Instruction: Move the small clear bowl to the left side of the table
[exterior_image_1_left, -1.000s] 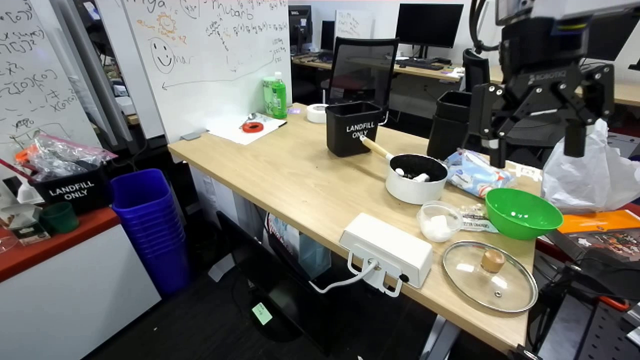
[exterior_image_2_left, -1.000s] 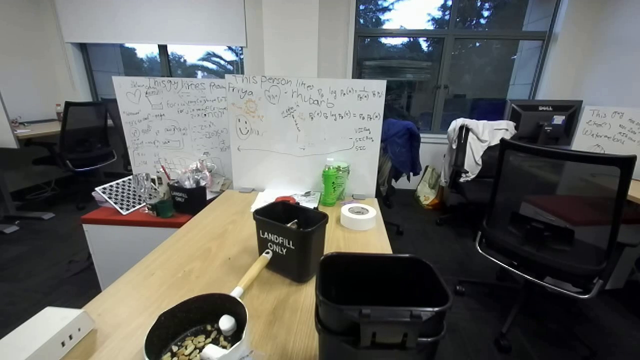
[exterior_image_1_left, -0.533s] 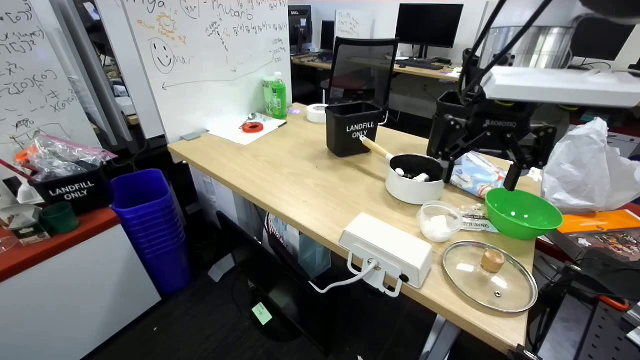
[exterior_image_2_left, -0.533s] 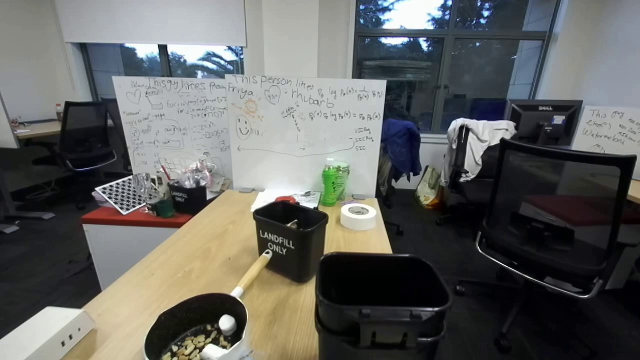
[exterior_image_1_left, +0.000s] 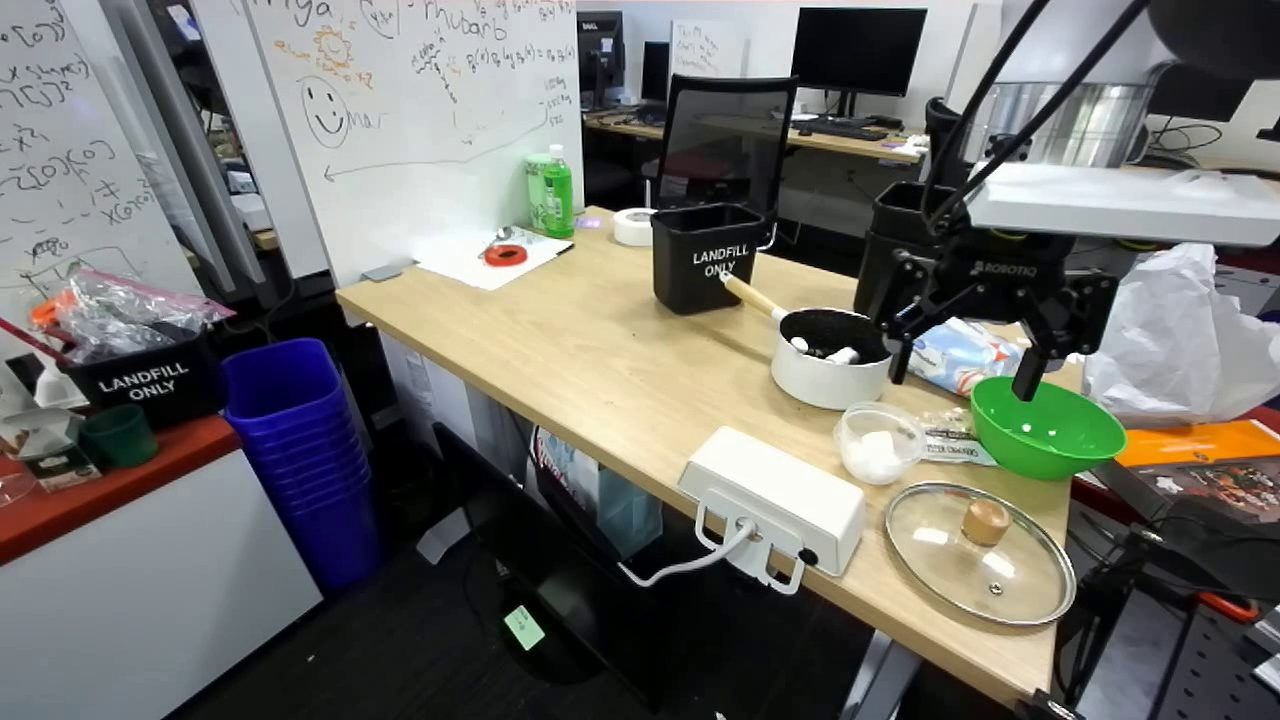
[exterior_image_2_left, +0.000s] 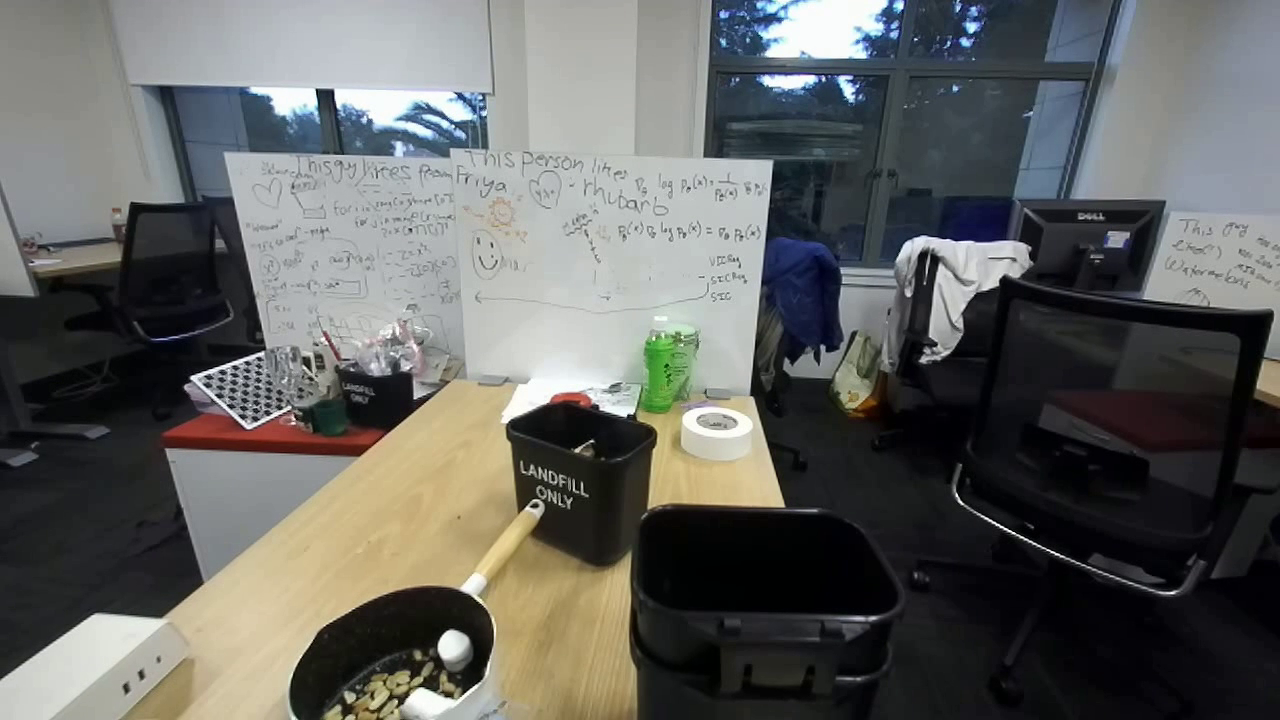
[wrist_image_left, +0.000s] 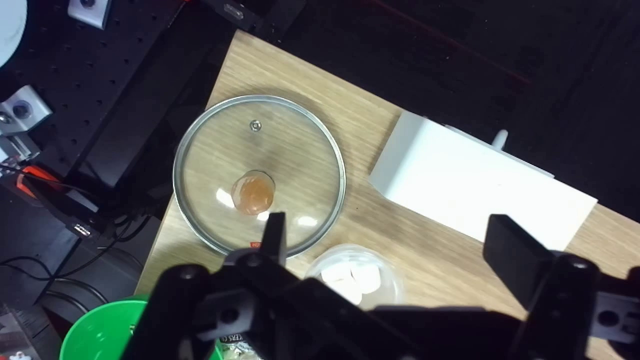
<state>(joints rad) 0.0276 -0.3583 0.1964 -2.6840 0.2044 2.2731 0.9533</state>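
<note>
The table (exterior_image_1_left: 590, 360) stretched to a whiteboard (exterior_image_1_left: 420, 130) at one end. Above the opposite end hung the gripper (exterior_image_1_left: 963, 378), its two fingers spread wide with nothing held between them. On the table stood a black bin (exterior_image_1_left: 695, 265), lettered LANDFILL ONLY and seen in both exterior views, and a white saucepan (exterior_image_1_left: 828, 388) with its wooden handle (exterior_image_1_left: 752, 297) pointing toward the bin. A white box (exterior_image_1_left: 775, 490) sat along the long edge, and a glass lid (exterior_image_1_left: 972, 562) lay near the corner, knob (exterior_image_1_left: 986, 522) up. The green bowl (exterior_image_1_left: 1050, 455) stood by the short edge, a packet (exterior_image_1_left: 955, 447) beside it. The small clear bowl (exterior_image_1_left: 848, 440), smallest of the dishes, stood upright between the saucepan and the lid; in the wrist view it showed between the fingers, partly covered by the gripper. Inside it lay white lumps (exterior_image_1_left: 877, 457).
</note>
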